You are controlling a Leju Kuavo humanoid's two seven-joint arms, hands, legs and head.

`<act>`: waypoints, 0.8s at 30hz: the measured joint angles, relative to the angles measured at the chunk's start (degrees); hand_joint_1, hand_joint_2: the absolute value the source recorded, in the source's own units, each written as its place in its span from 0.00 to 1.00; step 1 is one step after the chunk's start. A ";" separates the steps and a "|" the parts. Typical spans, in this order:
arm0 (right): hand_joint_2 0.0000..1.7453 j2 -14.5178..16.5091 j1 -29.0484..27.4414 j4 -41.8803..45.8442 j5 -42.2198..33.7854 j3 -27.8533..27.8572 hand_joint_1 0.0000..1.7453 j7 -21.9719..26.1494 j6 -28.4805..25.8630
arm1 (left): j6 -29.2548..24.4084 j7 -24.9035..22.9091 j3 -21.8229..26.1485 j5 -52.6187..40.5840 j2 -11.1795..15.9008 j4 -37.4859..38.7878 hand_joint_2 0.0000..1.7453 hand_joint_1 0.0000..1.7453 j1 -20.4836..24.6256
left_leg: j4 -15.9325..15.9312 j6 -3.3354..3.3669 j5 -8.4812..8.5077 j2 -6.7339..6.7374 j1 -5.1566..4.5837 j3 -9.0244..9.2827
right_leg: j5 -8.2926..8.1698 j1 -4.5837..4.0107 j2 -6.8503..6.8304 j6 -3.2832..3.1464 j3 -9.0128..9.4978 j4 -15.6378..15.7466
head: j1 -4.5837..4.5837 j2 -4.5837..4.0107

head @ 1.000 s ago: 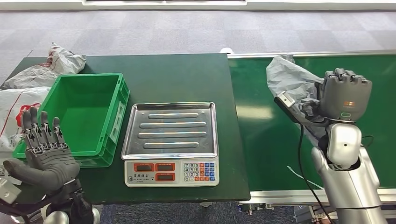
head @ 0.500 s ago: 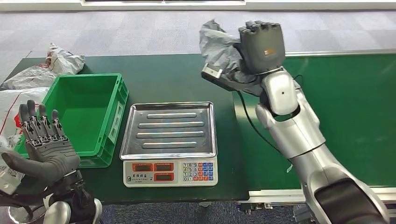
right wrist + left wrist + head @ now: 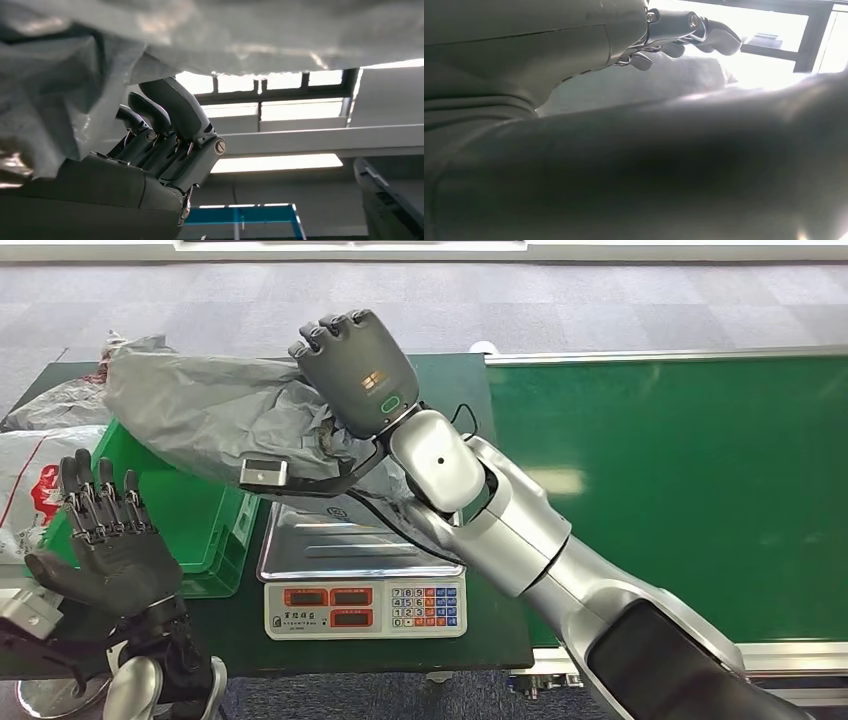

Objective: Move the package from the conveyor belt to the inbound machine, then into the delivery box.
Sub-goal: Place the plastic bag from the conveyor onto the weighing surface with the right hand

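Note:
My right hand (image 3: 357, 365) grips a crumpled grey plastic package (image 3: 210, 415) and holds it in the air over the table, above the right rim of the green box (image 3: 218, 540) and the left part of the scale. In the right wrist view the fingers (image 3: 165, 120) curl into the grey package (image 3: 75, 75). The inbound machine is a scale with a steel tray (image 3: 330, 550) and a keypad panel (image 3: 365, 608). My left hand (image 3: 110, 540) is raised at the table's front left, fingers spread, holding nothing. The green conveyor belt (image 3: 690, 480) lies to the right.
Other grey and white packages (image 3: 45, 410) lie at the table's far left, beside the green box. A black cable (image 3: 400, 525) runs along my right forearm over the scale tray. Grey carpet lies beyond the table.
My right arm has swung left from over the conveyor belt, carrying the package across the table to above the scale and the box edge. My left hand has stayed raised and open.

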State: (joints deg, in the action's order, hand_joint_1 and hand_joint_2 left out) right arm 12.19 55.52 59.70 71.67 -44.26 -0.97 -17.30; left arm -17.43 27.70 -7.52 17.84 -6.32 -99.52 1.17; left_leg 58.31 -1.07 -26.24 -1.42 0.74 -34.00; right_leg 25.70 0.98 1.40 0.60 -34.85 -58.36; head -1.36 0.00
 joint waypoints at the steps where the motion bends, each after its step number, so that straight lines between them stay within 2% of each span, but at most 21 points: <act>1: 1.00 0.18 -0.55 0.59 -0.92 -0.63 1.00 0.02 0.13 | 0.00 -0.13 0.00 -0.02 0.00 0.06 0.00 0.00 0.07 | 0.00 0.00 0.00 0.00 0.00 0.00 | 0.00 0.00 0.00 0.00 0.00 0.00 | -0.01 0.00; 9: 1.00 0.36 -2.42 2.52 -3.11 -2.52 1.00 -0.30 0.99 | 0.01 -0.89 0.00 -0.27 -0.01 0.09 0.00 0.00 0.29 | 0.00 -0.01 0.00 0.00 0.00 0.01 | 0.00 -0.01 0.00 0.00 -0.02 0.00 | -0.01 0.00; 13: 1.00 0.37 -8.29 2.40 -4.98 -5.36 0.00 -4.00 5.48 | 0.18 -3.33 0.00 -2.90 0.02 0.24 0.00 0.00 0.97 | -0.01 -0.02 -0.01 0.03 0.01 0.01 | 0.00 -0.02 0.00 -0.01 -0.04 0.00 | 0.00 0.00; 17: 1.00 0.23 -10.36 0.78 -4.37 -5.53 0.00 -5.23 6.12 | 0.27 -3.89 0.00 -3.90 0.14 0.38 0.00 0.00 1.00 | 0.00 -0.02 -0.01 0.04 0.01 0.00 | -0.01 -0.02 0.00 -0.01 -0.04 0.00 | 0.00 0.00; 24: 1.00 0.13 -10.80 -0.40 -3.71 -5.53 0.00 -6.18 6.90 | 0.27 -3.97 0.00 -4.28 0.23 0.44 0.00 0.00 0.98 | -0.01 -0.02 -0.01 0.04 0.01 0.00 | 0.00 -0.02 0.00 -0.01 -0.06 0.00 | 0.00 0.00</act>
State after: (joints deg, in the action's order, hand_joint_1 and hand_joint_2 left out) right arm 12.33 44.73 59.30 67.96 -49.79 -7.15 -10.40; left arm -17.15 23.73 -7.52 13.56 -6.09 -99.08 2.15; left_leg 58.30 -1.09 -26.25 -1.38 0.74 -34.00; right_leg 25.70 0.96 1.40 0.59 -34.91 -58.36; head -1.36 0.00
